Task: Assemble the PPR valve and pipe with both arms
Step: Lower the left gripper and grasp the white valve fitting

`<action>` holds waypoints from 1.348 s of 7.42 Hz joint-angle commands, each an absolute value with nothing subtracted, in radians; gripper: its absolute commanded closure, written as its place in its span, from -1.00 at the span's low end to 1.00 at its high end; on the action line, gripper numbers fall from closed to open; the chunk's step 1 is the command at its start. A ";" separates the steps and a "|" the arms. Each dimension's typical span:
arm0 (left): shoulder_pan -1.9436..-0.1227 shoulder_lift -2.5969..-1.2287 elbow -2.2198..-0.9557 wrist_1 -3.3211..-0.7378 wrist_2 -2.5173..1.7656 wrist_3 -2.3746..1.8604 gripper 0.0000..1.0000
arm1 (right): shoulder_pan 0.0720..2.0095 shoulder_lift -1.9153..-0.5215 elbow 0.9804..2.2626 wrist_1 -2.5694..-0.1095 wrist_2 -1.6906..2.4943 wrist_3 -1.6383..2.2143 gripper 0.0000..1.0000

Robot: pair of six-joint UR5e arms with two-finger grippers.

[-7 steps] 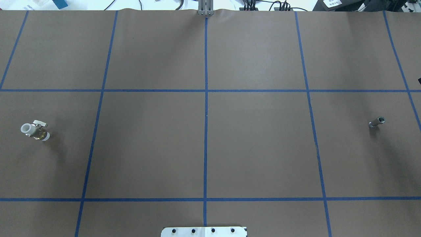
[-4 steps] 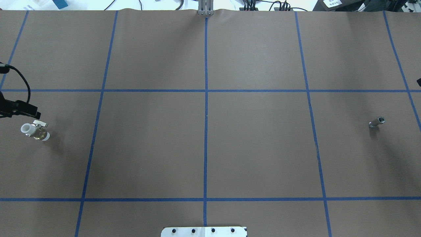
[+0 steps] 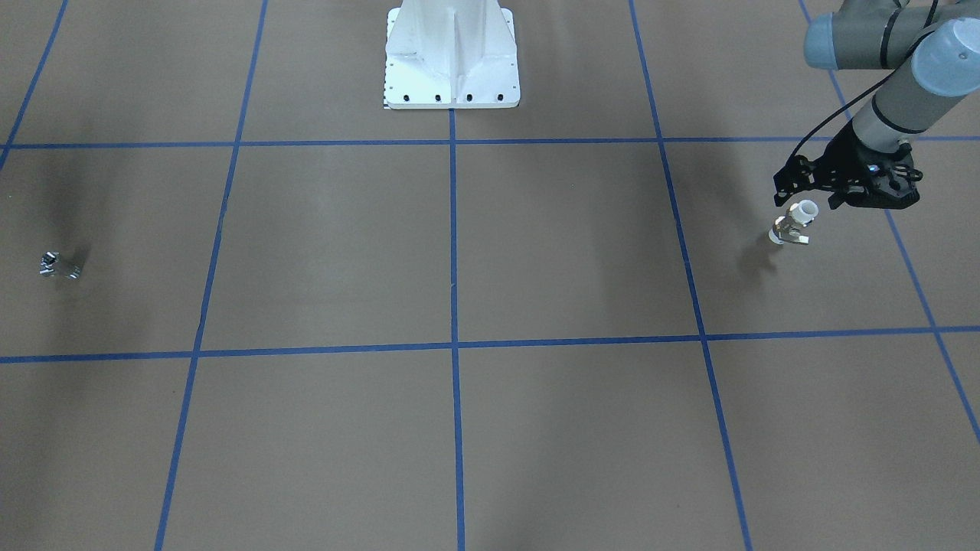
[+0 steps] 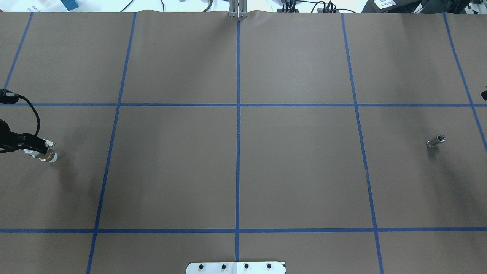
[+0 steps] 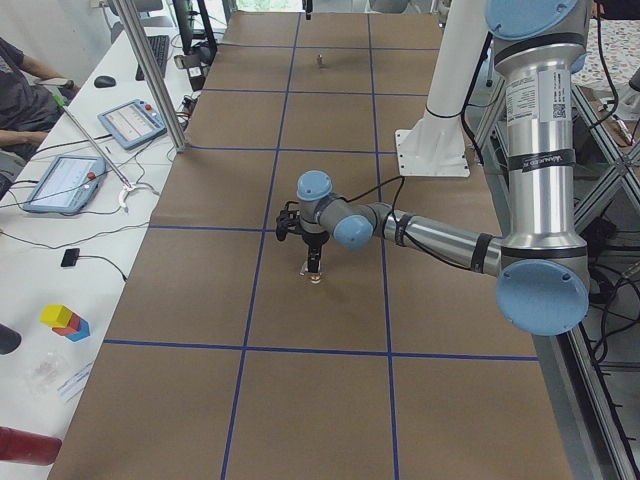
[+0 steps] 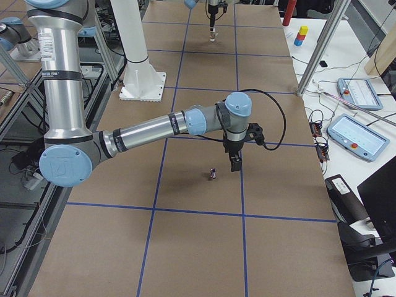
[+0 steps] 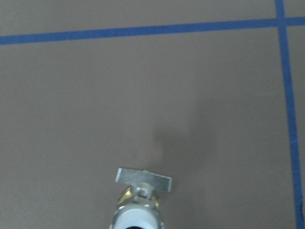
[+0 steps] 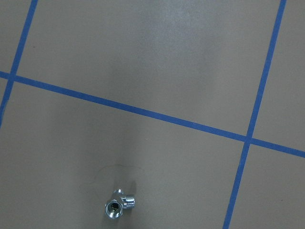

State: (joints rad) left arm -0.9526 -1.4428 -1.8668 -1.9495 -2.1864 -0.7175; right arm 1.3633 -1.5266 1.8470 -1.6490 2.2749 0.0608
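The valve is brass with white ends and a silver handle. It stands on the brown table at the far left, and also shows in the front view and at the bottom edge of the left wrist view. My left gripper hangs just above it, and its jaws look open around the valve's white top. The pipe piece, a short silver fitting, lies at the far right. My right gripper hovers beside it; it is open.
Blue tape lines divide the table into squares. The white bolted pedestal stands at the robot's side of the table. Operators' desks with tablets and a metal post line the far table edge.
My left gripper has come in from the left edge and moved down over the valve. The valve and the fitting have not moved.
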 commanded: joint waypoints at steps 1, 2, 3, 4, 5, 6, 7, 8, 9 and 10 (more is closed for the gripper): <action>-0.951 -1.443 -1.856 -1.951 -2.192 -0.706 -0.93 | 1.362 -1.526 1.847 -1.649 2.275 0.060 -1.00; -0.951 -1.450 -1.850 -1.951 -2.192 -0.706 -0.88 | 1.362 -1.526 1.847 -1.649 2.275 0.060 -1.00; -0.951 -1.456 -1.842 -1.951 -2.192 -0.704 -0.86 | 1.362 -1.526 1.847 -1.649 2.275 0.061 -1.00; -0.951 -1.466 -1.827 -1.951 -2.192 -0.704 -0.82 | 1.362 -1.526 1.847 -1.649 2.275 0.060 -1.00; -0.951 -1.471 -1.818 -1.951 -2.192 -0.700 -0.78 | 1.362 -1.526 1.847 -1.649 2.275 0.061 -1.00; -0.951 -1.471 -1.816 -1.951 -2.192 -0.699 -0.66 | 1.362 -1.526 1.847 -1.649 2.275 0.061 -1.00; -0.951 -1.471 -1.818 -1.951 -2.192 -0.704 -0.39 | 1.362 -1.526 1.847 -1.649 2.275 0.060 -1.00; -0.951 -1.474 -1.819 -1.951 -2.192 -0.706 0.13 | 1.362 -1.526 1.847 -1.649 2.275 0.060 -1.00; -0.951 -1.476 -1.822 -1.951 -2.197 -0.704 0.82 | 1.362 -1.528 1.845 -1.649 2.275 0.060 -1.00; -0.951 -1.477 -1.830 -1.951 -2.198 -0.706 1.00 | 1.362 -1.528 1.847 -1.648 2.275 0.060 -1.00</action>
State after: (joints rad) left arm -0.9513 -1.4751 -1.8232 -1.9514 -2.1952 -0.7046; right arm 1.3622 -1.5271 1.8463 -1.6487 2.2749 0.0599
